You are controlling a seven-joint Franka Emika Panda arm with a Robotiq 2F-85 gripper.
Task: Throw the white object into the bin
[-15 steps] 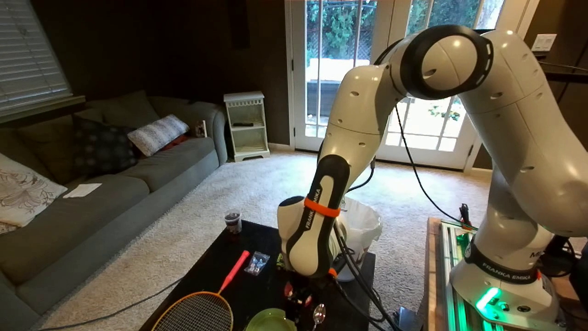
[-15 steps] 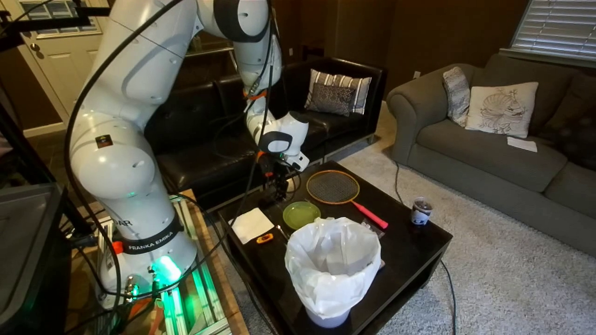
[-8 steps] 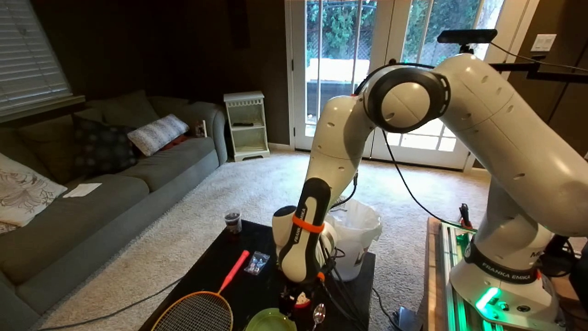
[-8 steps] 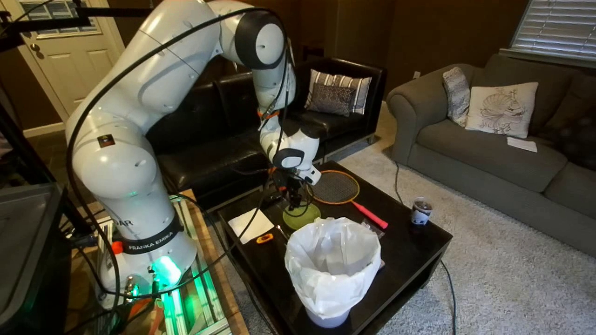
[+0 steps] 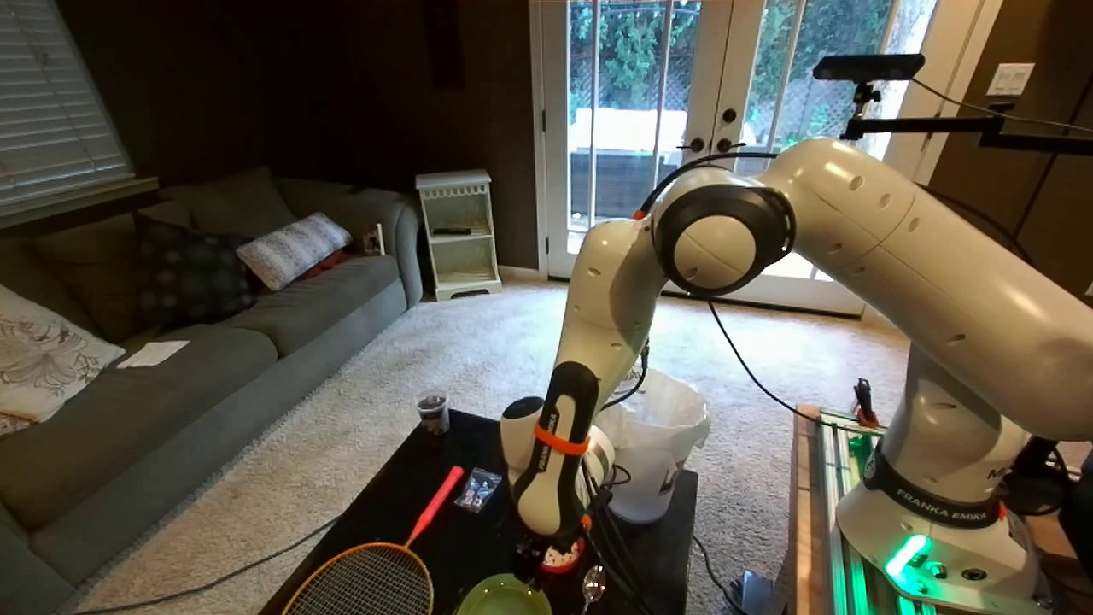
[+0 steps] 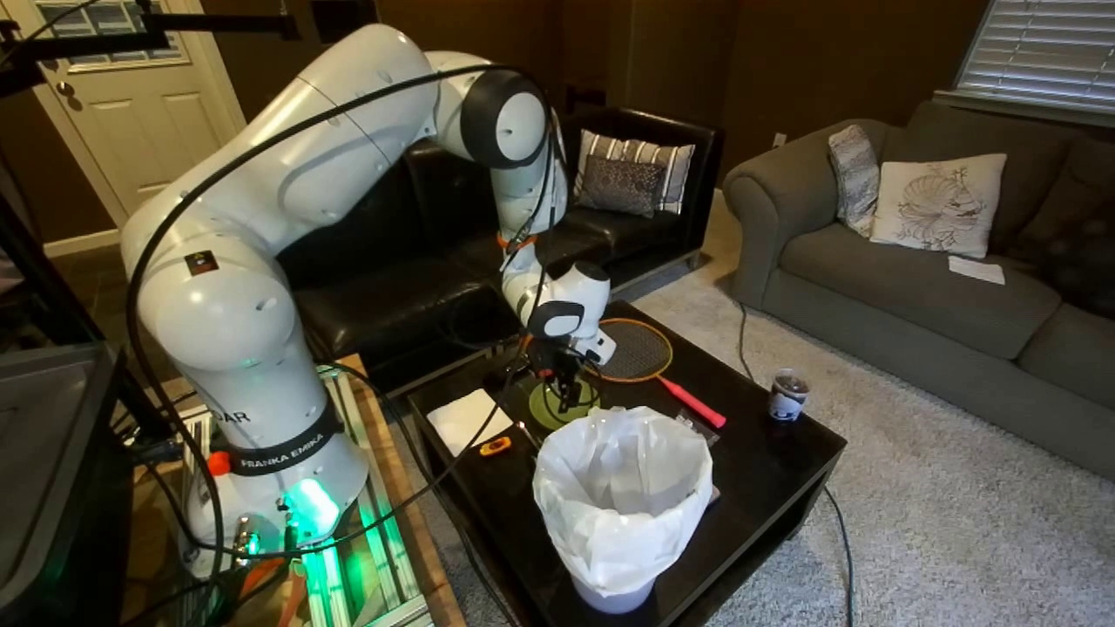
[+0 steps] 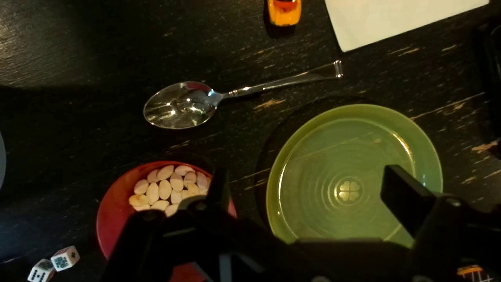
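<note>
The white bin (image 6: 614,601) stands upright at a corner of the dark table, lined with a white bag; it also shows in an exterior view (image 5: 645,478). A flat white sheet (image 6: 470,421) lies on the table and shows at the top right of the wrist view (image 7: 391,19). White oval pieces (image 7: 164,190) fill a red bowl (image 7: 113,219). Which white thing is meant, I cannot tell. My gripper (image 7: 307,176) is open and empty, above the green plate (image 7: 276,188) with its fingers apart. In an exterior view the gripper (image 6: 568,398) is behind the bin.
A spoon (image 7: 180,105) and an orange toy (image 7: 284,13) lie near the plate. Two dice (image 7: 65,258) lie by the red bowl. A racket (image 6: 692,401), a cup (image 6: 788,396) and a small packet (image 5: 478,489) are also on the table.
The arm's elbow has come down and its hand has moved towards the bin's side of the table, to over the green plate. The bin and the white sheet have not moved.
</note>
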